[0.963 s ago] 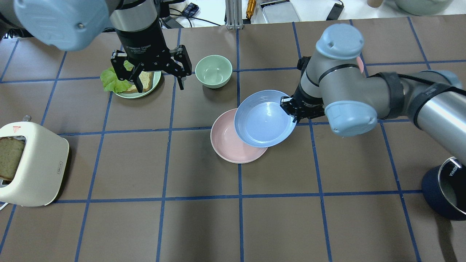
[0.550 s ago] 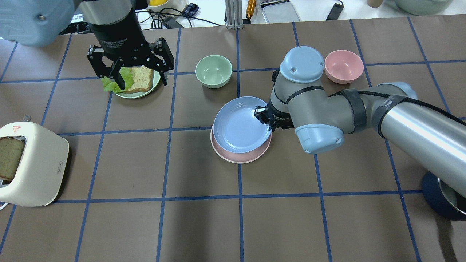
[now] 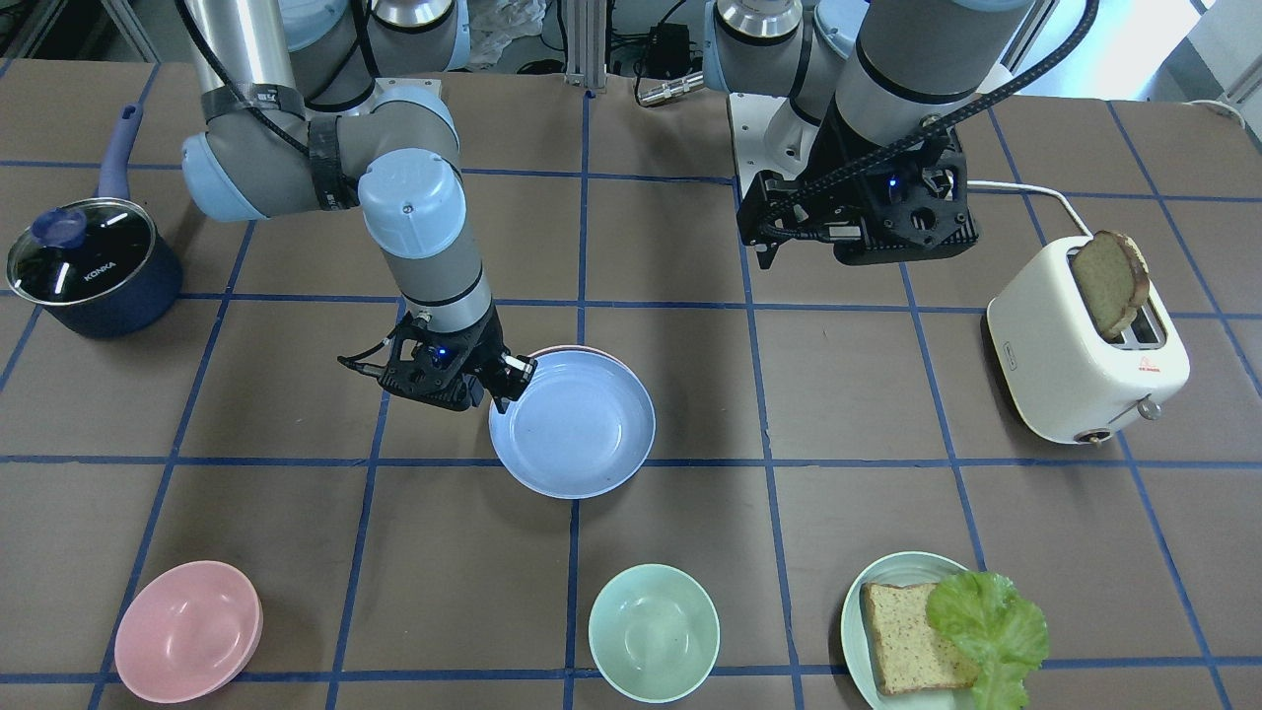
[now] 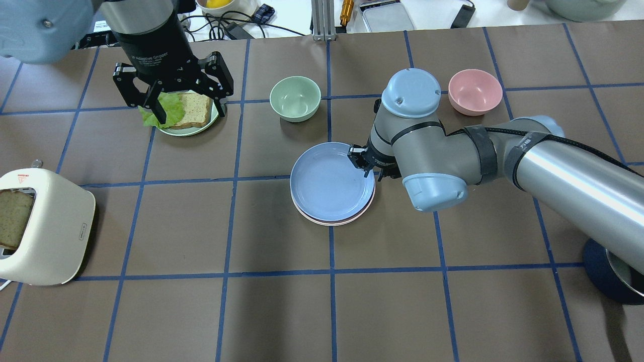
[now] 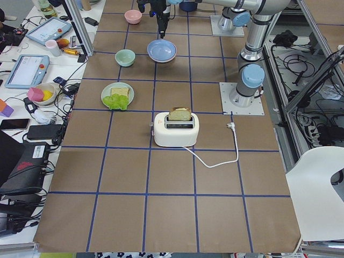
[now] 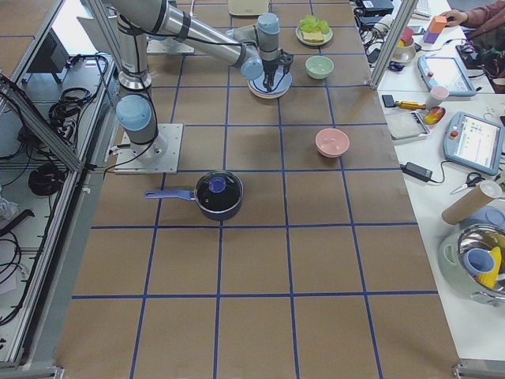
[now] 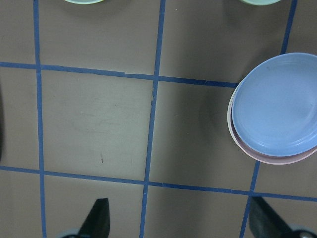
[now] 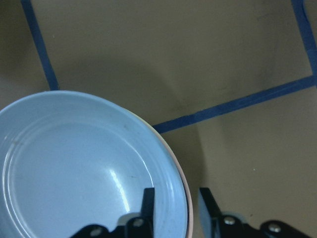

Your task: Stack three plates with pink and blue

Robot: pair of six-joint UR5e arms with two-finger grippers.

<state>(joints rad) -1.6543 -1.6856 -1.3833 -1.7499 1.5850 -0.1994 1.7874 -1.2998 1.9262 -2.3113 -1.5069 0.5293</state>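
Blue plate (image 4: 329,183) now over the pink plate (image 4: 347,220) — two of three stacked.
My left tool (image 4: 187,114) hangs spread, idle; mid-worktop (image 4: 201,226) the blue plate has slid from offset to nearly square on the pink plate; at its right rim my right tool (image 4: 370,168) straddles the edge — pinching or freed, I cannot tell.

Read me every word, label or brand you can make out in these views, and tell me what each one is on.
"KONKA": on the lid of the dark blue pot.
"Adaptive Gripper": on the black body of the left gripper, small but legible in the overhead view.
Toaster: a small red mark on one face and a tiny label on another, both too small to read.
No other text is readable on the table.
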